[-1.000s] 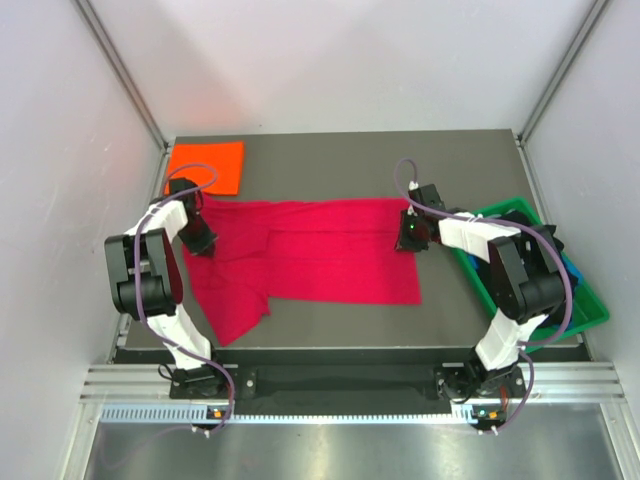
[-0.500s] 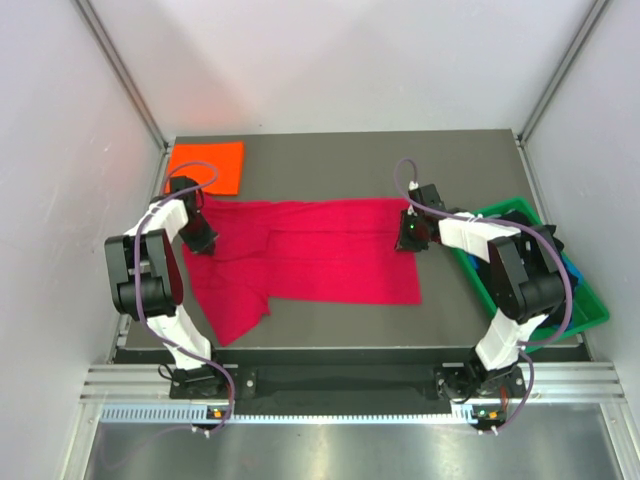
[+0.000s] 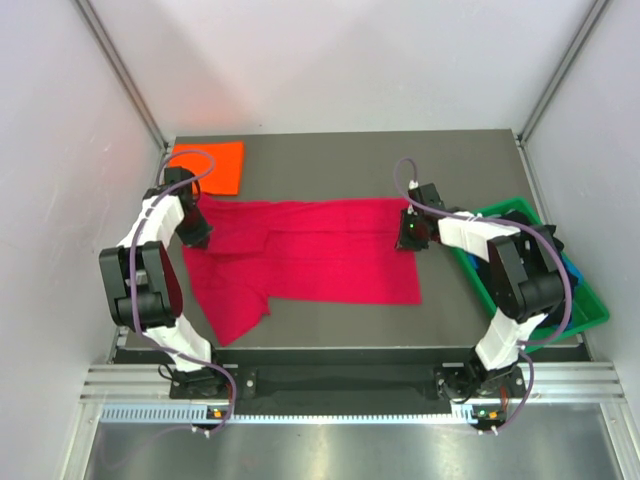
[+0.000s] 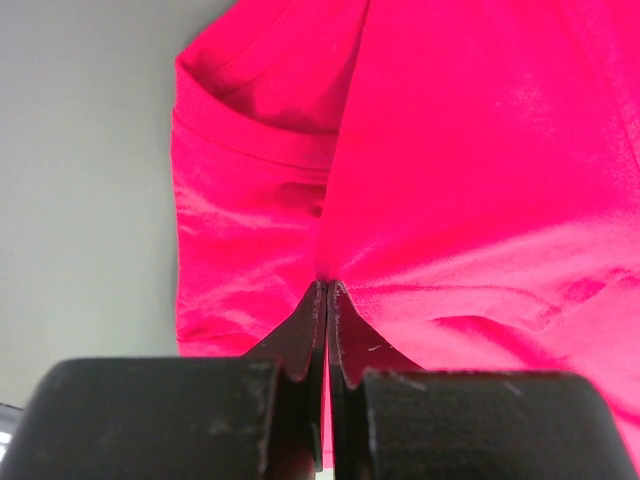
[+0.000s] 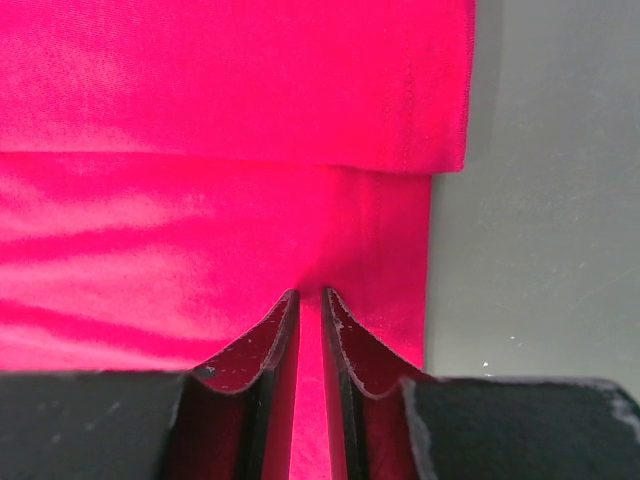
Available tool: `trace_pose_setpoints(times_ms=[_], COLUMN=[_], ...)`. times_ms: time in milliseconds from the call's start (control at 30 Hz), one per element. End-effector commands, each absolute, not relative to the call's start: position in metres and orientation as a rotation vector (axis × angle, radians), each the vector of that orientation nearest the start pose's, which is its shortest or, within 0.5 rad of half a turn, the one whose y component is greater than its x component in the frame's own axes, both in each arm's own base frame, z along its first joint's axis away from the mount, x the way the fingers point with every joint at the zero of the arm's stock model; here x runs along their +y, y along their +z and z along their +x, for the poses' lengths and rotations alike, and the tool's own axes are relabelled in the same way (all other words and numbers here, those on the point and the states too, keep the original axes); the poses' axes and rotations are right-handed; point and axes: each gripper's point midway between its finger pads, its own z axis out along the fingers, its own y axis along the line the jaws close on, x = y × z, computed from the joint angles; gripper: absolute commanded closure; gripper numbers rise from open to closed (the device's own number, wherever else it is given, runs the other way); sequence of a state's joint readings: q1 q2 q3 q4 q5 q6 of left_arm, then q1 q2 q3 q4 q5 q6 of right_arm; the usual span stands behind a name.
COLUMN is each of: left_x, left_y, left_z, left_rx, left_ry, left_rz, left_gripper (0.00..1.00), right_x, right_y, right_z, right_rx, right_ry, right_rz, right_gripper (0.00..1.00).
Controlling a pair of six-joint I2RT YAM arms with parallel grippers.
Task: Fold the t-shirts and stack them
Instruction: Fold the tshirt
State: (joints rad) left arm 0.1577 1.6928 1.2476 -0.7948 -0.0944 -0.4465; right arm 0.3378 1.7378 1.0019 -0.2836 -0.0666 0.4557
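Both arms rise from bases at the near edge of the tabletop (image 3: 330,165) and bend inward, each wrist tipped down onto the crimson-red t-shirt (image 3: 320,255). The shirt lies spread across the middle of the tabletop, one sleeve trailing toward the near left. The left arm's fingers (image 4: 322,300) are clenched on a puckered fold of the cloth beside a sleeve hem at the shirt's left end. The right arm's fingers (image 5: 291,305) stand nearly together, low over the shirt close to its stitched hem at the right end, where one layer lies over another. From above, both sets of fingertips are hidden under the wrists. At the tabletop's right edge sits the green bin (image 3: 512,209), its contents largely covered by the right arm; only a patch of blue cloth (image 3: 572,268) is plain. In the far left corner lies the folded orange t-shirt (image 3: 215,165), partly covered by the left wrist and its cable.
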Motion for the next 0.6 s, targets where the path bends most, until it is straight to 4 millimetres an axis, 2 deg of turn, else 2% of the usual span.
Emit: trace_pose_setpoints(times_ms=[0,100,333,467,500,533,567], left_x=[0.05,0.046,0.044,0.042,0.038,0.036,0.035], left_y=[0.095,0.093,0.059,0.044,0.042,0.041,0.042], left_z=[0.334,0.326,0.303,0.299,0.3,0.301,0.303], left_rx=[2.642,2.663,2.734,2.755,2.762,2.762,2.76], left_ry=[0.061,0.058,0.096,0.092,0.061,0.047,0.033], left_rz=[-0.834,-0.829,-0.855,-0.882,-0.882,-0.888,-0.886], left_gripper=[1.0,1.0,1.0,1.0,0.98,0.9,0.87], right_x=[0.145,0.145,0.144,0.139,0.138,0.138,0.136], right_y=[0.018,0.019,0.019,0.02,0.021,0.02,0.021], right_z=[0.361,0.362,0.366,0.368,0.368,0.367,0.368], right_rx=[2.627,2.624,2.622,2.617,2.616,2.619,2.618], right_ry=[0.279,0.28,0.277,0.242,0.235,0.229,0.224], right_rz=[0.129,0.131,0.131,0.134,0.131,0.127,0.132], right_gripper=[0.84,0.84,0.84,0.84,0.84,0.84,0.84])
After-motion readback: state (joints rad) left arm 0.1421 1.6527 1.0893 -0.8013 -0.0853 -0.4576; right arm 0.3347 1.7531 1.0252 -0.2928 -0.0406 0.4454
